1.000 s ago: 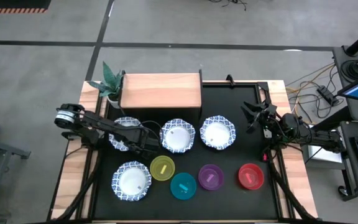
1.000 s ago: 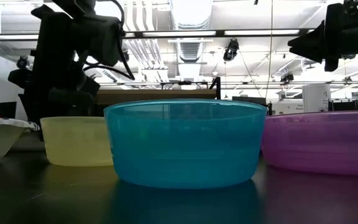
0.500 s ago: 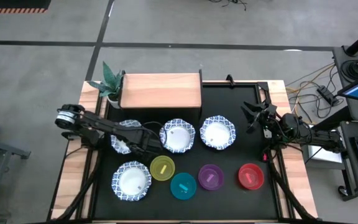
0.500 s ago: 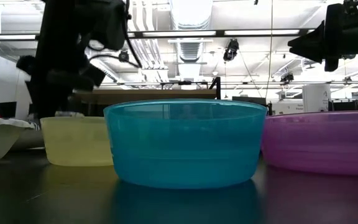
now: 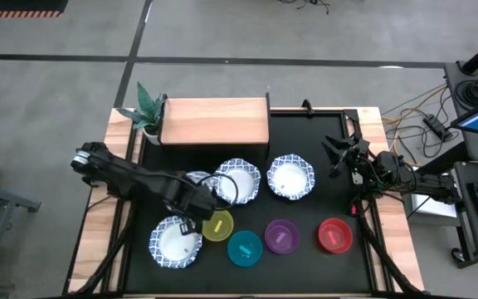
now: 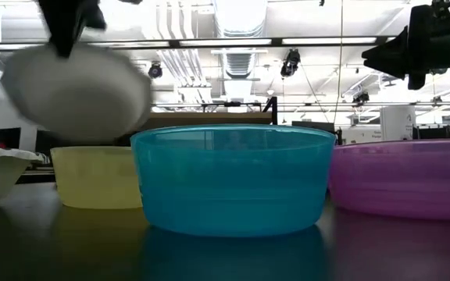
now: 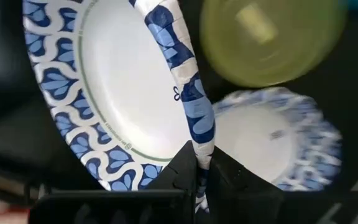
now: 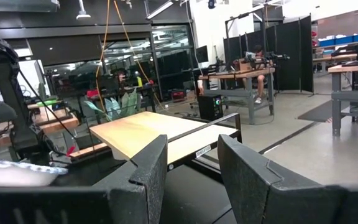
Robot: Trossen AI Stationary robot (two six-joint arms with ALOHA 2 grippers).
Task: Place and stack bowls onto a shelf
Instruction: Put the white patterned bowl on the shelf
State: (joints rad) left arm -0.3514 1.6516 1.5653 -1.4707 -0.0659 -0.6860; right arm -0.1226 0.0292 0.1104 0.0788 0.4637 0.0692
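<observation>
My left gripper (image 5: 192, 208) is shut on a white bowl with a blue wavy rim (image 6: 76, 90), raised over the near-left of the mat. In the left wrist view the yellow-green bowl (image 7: 266, 37) and another patterned bowl (image 7: 272, 140) lie below it. Three patterned bowls (image 5: 237, 181) (image 5: 290, 177) (image 5: 175, 241) rest on the mat, as do the yellow-green (image 5: 217, 224), teal (image 5: 244, 247), purple (image 5: 281, 237) and red (image 5: 334, 235) bowls. The light-wood shelf (image 5: 214, 122) stands at the far edge. My right gripper (image 5: 337, 158) waits open at the mat's right side. My left gripper pinches the bowl's blue patterned rim (image 7: 194, 134) between its two fingers, one finger inside the bowl and one outside. The bowl is lifted clear of the table and tilted, its hollow turned sideways in the wrist view.
A potted plant (image 5: 148, 112) stands beside the shelf's left end. The black mat (image 5: 305, 133) has hardly any bare room between the shelf and the row of bowls. Cables and equipment lie to the right of the table.
My left gripper has gone from the row's left end toward the near edge and the yellow-green bowl, rising as it went. The patterned bowl that sat on the mat at the left end has come up with it, lifted clear and tilted.
</observation>
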